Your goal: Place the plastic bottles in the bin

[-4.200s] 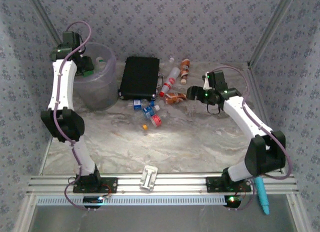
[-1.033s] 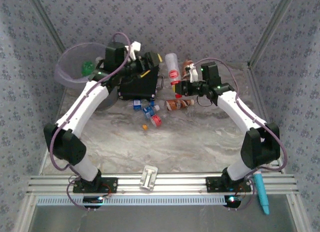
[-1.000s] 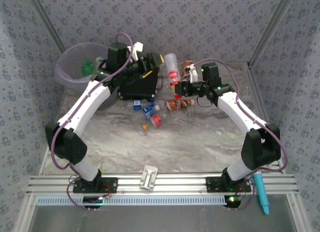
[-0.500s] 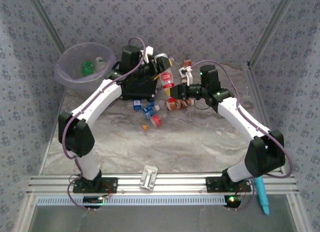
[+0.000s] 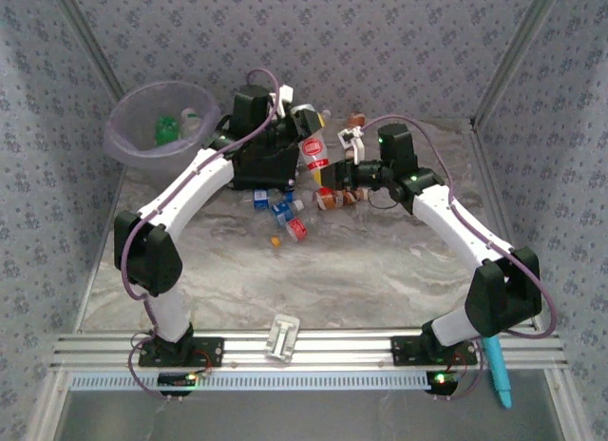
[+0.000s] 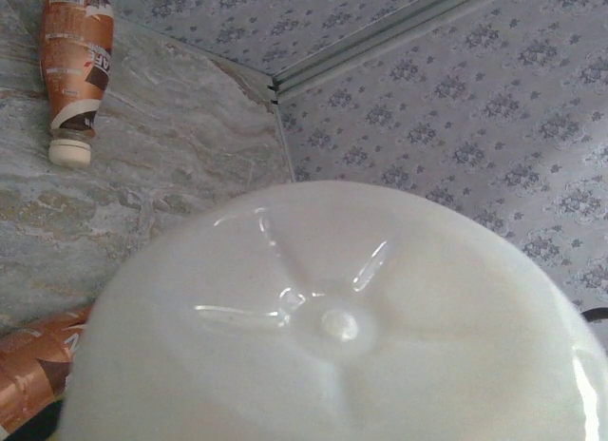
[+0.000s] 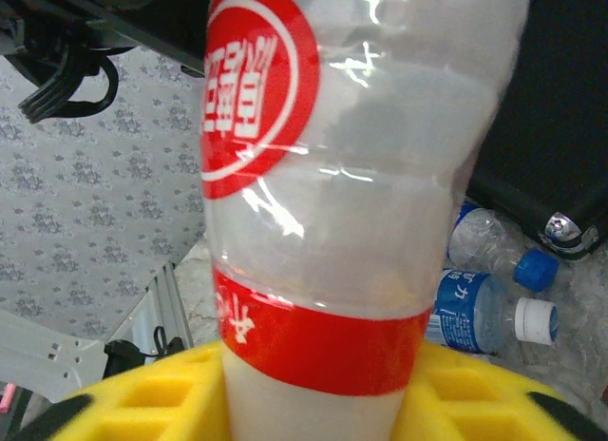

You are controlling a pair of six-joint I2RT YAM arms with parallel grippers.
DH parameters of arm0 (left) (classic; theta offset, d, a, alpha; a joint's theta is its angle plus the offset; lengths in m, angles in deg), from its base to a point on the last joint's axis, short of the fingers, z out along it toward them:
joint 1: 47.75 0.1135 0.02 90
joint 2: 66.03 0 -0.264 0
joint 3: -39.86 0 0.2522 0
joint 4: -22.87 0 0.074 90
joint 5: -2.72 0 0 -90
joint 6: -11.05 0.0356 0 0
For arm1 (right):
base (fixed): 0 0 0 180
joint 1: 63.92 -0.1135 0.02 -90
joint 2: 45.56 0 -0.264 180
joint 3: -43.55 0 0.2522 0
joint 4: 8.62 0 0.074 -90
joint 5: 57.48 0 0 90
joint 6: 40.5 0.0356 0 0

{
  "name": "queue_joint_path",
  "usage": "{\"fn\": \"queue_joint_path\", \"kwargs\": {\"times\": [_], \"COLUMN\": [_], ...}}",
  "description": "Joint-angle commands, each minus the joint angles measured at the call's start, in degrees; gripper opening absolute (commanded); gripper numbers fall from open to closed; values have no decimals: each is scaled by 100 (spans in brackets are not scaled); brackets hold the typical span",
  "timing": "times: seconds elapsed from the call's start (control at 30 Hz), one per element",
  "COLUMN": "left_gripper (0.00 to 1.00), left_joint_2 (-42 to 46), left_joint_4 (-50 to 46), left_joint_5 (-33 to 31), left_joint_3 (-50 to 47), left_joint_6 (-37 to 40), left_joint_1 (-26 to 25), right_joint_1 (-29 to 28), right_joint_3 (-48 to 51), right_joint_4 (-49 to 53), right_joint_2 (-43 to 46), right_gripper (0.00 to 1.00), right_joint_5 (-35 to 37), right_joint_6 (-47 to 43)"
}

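Observation:
A white plastic bottle (image 5: 313, 154) with a red label hangs above the table, held between both arms. My right gripper (image 5: 334, 172) has its yellow pads (image 7: 142, 403) against both sides of the bottle's lower body (image 7: 351, 175). My left gripper (image 5: 290, 132) is closed round its other end. In the left wrist view the bottle's base (image 6: 332, 317) hides the fingers. The lilac bin (image 5: 128, 142) stands at the far left with a green bottle (image 5: 167, 129) inside. More bottles lie below: blue-labelled ones (image 5: 282, 211), a red-labelled one (image 5: 296, 230) and a brown one (image 5: 332, 199).
A flat black case (image 5: 255, 167) lies between the bin and the held bottle, under the left arm. Another brown bottle (image 6: 74, 61) lies near the back wall. A small orange cap (image 5: 275, 239) sits on the marble table (image 5: 380, 270). Patterned walls close in the back and sides.
The left arm has swung right from the bin side to the bottle and closed on its end. The right gripper has carried the bottle slightly left and higher.

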Motion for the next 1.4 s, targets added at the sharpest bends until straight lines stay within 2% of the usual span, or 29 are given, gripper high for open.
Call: {"fn": "queue_joint_path", "kwargs": {"times": [0.0,0.07,0.17,0.33,0.53,0.63,0.7,0.8,0.97,1.07,1.23,1.37], "left_gripper": [39,39,38,38,38,38,39,40,40,40,40,43], "left_joint_2": [4,-13,-23,39,30,52,95,127,-73,-323,-753,-875], "left_joint_4": [-34,-227,-670,-1736,-2874,-3269,-3405,-3391,-3119,-2939,-3128,-3507], "left_joint_5": [-43,-49,-63,-250,-623,-1324,-2033,-2914,-4217,-4700,-5068,-4959], "left_joint_3": [424,616,1020,2077,3454,3908,4039,4043,4058,4076,4210,4098], "left_joint_6": [125,228,495,1167,1728,2085,2398,2966,3943,4307,4700,4795], "left_joint_1": [-3,43,220,841,2064,2688,3043,3398,3559,3561,3556,3529], "right_joint_1": [5,28,80,238,466,527,586,685,836,891,967,1091], "right_joint_3": [-237,-330,-453,-551,-207,-45,38,261,454,559,664,761], "right_joint_4": [100,208,339,773,803,761,746,749,727,697,757,786], "right_joint_2": [-77,-64,72,378,495,491,487,487,470,433,463,534], "right_gripper": [59,73,80,82,82,81,81,81,81,81,80,80], "right_joint_5": [-10,6,144,449,447,452,440,388,334,306,329,332], "right_joint_6": [-75,-75,-56,-188,-159,-162,-163,-163,-163,-145,-170,-189]}}
